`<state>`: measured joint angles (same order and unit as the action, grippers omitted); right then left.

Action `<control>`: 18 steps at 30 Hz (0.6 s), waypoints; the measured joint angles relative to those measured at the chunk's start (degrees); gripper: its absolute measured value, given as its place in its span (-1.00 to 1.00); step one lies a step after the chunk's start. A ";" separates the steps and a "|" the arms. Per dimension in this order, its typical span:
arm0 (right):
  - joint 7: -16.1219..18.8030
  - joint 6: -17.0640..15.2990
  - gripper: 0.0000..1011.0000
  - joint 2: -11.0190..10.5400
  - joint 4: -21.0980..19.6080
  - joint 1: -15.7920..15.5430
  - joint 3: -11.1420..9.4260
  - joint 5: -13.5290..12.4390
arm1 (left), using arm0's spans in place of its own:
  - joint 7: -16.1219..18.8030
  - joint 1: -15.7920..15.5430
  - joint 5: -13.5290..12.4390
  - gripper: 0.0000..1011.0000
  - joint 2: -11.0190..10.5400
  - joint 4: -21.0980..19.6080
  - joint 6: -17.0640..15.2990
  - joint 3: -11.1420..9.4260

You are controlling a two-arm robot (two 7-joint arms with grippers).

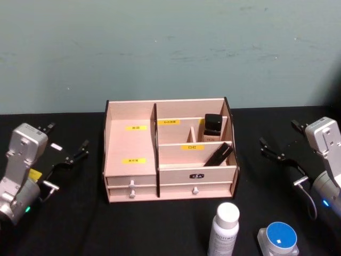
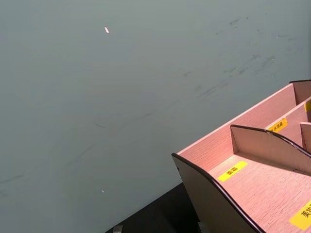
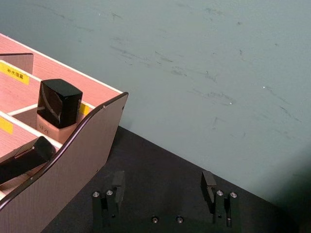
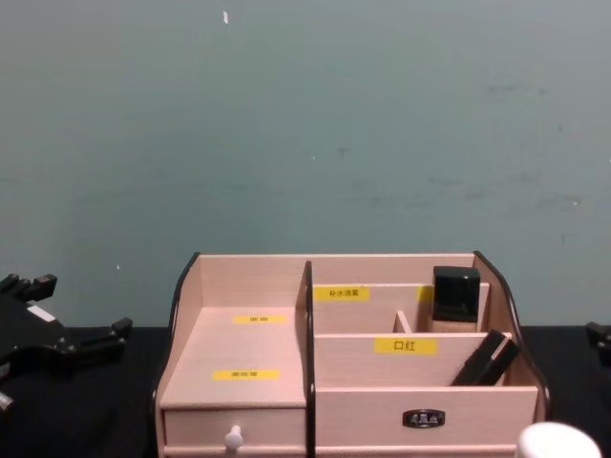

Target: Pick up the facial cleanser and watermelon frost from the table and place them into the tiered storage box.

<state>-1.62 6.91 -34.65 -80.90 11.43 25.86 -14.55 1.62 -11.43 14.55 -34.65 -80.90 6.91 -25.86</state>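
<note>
The tiered storage box (image 1: 130,152) stands mid-table, pale pink with yellow labels and three small drawers; it also appears in the chest view (image 4: 239,348), the left wrist view (image 2: 252,179) and the right wrist view (image 3: 73,145). Near the front right edge stand a white bottle with a white cap (image 1: 225,229) (image 4: 558,441) and a squat pale container with a round blue top (image 1: 279,239). These are the facial cleanser and watermelon frost; I cannot tell which is which. My left gripper (image 1: 65,141) (image 4: 72,310) hovers open left of the box. My right gripper (image 1: 282,137) (image 3: 163,183) hovers open to its right, holding nothing.
A black-capped foundation bottle (image 1: 212,127) (image 3: 58,109) sits in the box's back right compartment, and a black tube (image 1: 217,154) (image 3: 24,158) leans in the tier before it. The black tabletop (image 1: 80,224) ends at a teal wall (image 1: 170,48) behind.
</note>
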 joint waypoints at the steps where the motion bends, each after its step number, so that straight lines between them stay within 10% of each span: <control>1: 0.00 0.00 0.98 0.00 0.00 0.00 0.00 0.00 | 0.00 0.00 0.00 0.98 0.00 0.00 0.00 0.00; 18: 0.00 0.00 0.98 0.00 0.00 0.00 0.00 0.00 | 0.00 0.00 0.00 0.98 0.00 0.00 0.00 0.00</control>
<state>-1.62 6.91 -34.65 -80.90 11.43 25.86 -14.55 1.62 -11.43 14.55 -34.65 -80.90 6.91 -25.86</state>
